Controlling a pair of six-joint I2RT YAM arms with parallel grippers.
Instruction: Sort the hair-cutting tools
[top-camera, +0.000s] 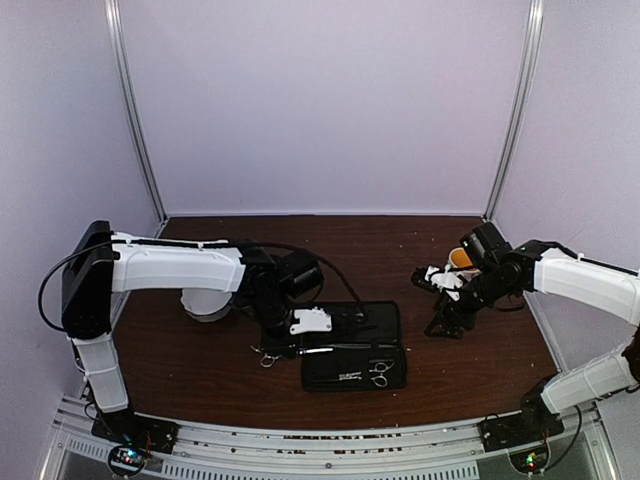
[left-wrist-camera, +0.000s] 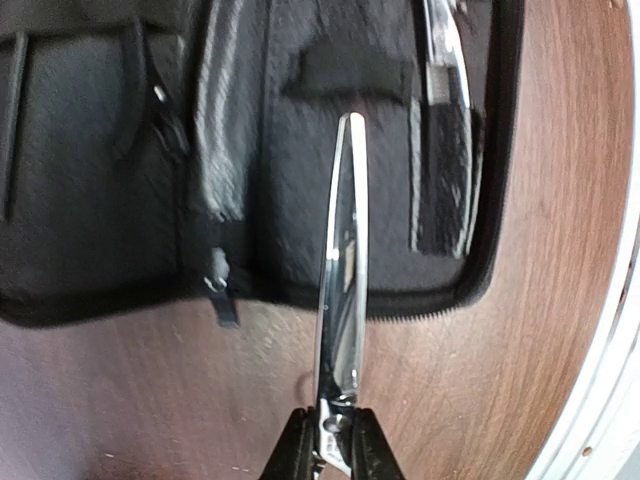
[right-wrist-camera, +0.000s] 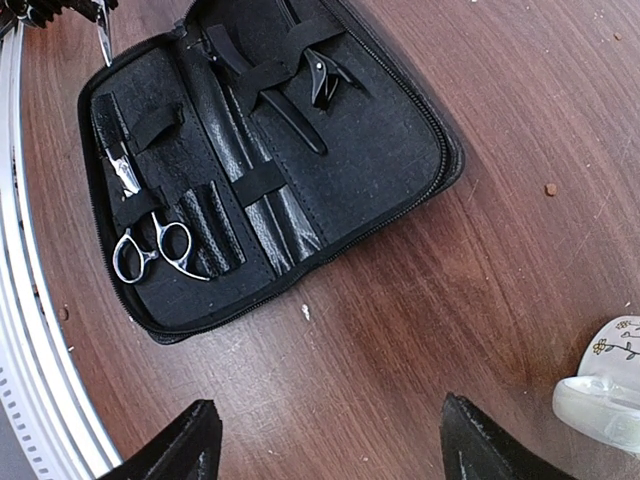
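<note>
Two pairs of silver hair-cutting scissors show. The held scissors (left-wrist-camera: 340, 280) are pinched near the pivot by the left gripper (left-wrist-camera: 330, 455), whose jaws are closed tight on them. Their closed blades reach out over the edge of the open black zip case (right-wrist-camera: 380, 150). The stowed scissors (right-wrist-camera: 150, 248) lie inside the case, blades tucked under an elastic strap. A black clip (right-wrist-camera: 325, 72) is strapped into the other half. The right gripper (right-wrist-camera: 330, 435) hangs above the counter (right-wrist-camera: 480, 280) beside the case, jaws wide apart and empty.
</note>
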